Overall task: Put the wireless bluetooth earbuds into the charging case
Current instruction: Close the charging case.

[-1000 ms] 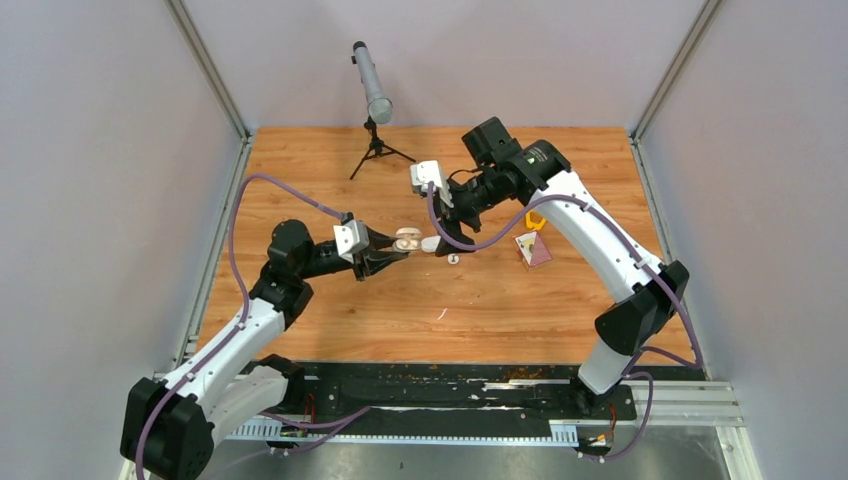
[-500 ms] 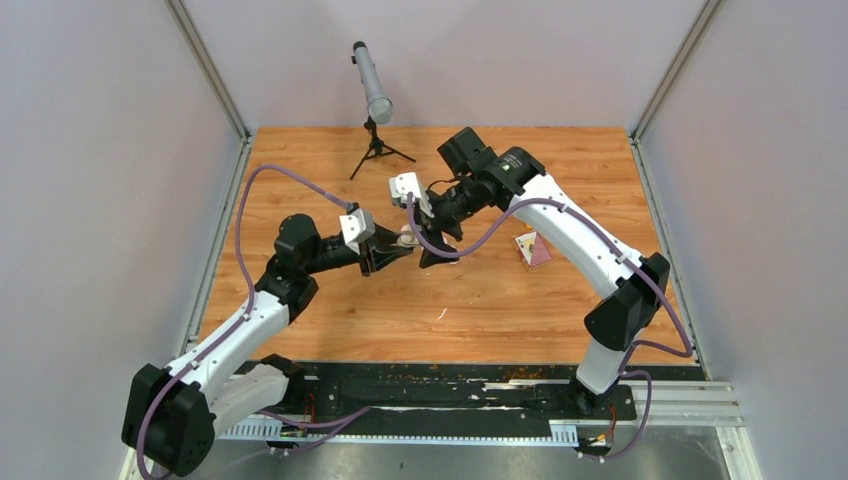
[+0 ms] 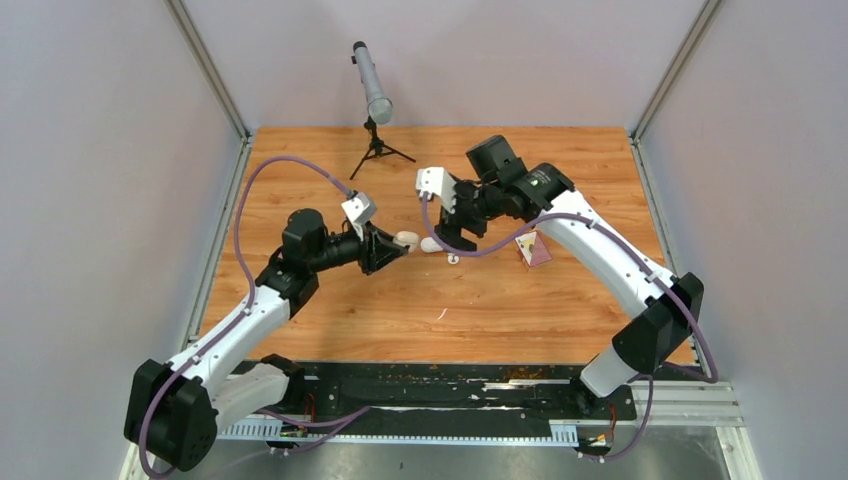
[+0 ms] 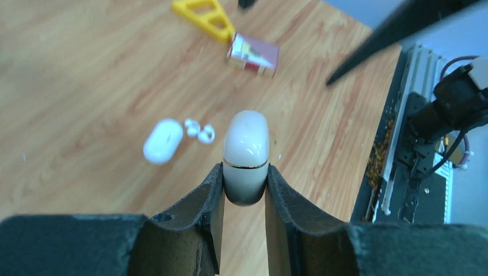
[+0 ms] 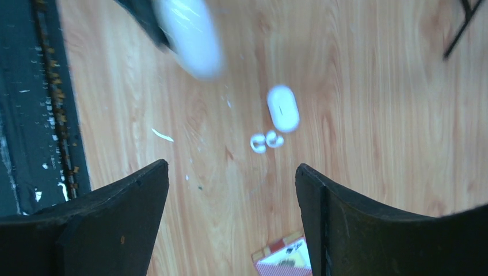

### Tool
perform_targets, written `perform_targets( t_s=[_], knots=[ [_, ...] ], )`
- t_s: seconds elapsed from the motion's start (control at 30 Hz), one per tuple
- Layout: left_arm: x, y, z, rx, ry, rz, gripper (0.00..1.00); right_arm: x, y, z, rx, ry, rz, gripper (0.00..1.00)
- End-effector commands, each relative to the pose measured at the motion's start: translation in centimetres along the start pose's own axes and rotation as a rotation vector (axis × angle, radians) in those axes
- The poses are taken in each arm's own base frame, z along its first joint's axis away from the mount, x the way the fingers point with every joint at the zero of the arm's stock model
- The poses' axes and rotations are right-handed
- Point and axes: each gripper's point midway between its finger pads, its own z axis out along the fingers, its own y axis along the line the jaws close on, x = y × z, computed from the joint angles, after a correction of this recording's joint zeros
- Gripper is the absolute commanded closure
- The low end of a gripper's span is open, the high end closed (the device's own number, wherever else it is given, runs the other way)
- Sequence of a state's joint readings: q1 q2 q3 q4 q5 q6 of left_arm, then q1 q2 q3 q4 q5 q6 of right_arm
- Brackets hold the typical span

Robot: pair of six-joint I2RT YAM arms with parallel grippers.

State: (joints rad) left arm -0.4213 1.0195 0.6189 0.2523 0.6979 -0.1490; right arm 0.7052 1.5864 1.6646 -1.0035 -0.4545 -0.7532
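A white charging case [image 4: 246, 150] with a gold seam sticks out of my left gripper [image 4: 244, 172], which is shut on its lower end and holds it above the table [image 3: 405, 239]. A second white case [image 3: 430, 245] [image 4: 163, 141] [image 5: 283, 108] lies on the wood. Right beside it lie two tiny white wireless bluetooth earbuds [image 4: 198, 130] [image 5: 266, 141] [image 3: 452, 259]. My right gripper [image 5: 232, 172] [image 3: 455, 235] hangs open and empty above the earbuds, just right of the held case.
A red card box [image 3: 533, 250] [image 4: 253, 54] lies right of the earbuds, with a yellow triangle [image 4: 210, 17] behind it. A grey tube on a black tripod [image 3: 375, 95] stands at the back. A white scrap [image 3: 441, 314] lies nearer the front edge.
My right gripper, close against the held case half a second ago, has pulled back to the right. My left gripper has turned slightly, still holding the case.
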Motion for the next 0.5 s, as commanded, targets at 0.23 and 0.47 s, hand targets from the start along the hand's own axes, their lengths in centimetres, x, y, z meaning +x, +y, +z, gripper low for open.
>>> perform_targets(
  t_s=[0.23, 0.47],
  knots=[
    [8.7, 6.1, -3.4, -0.254, 0.401, -0.353, 0.98, 9.9, -5.4, 0.4, 0.017, -0.042, 0.273, 0.27],
    [12.4, 8.0, -3.4, -0.269, 0.476, -0.641, 0.94, 9.6, -9.2, 4.2, -0.015, -0.051, 0.4, 0.33]
  ],
)
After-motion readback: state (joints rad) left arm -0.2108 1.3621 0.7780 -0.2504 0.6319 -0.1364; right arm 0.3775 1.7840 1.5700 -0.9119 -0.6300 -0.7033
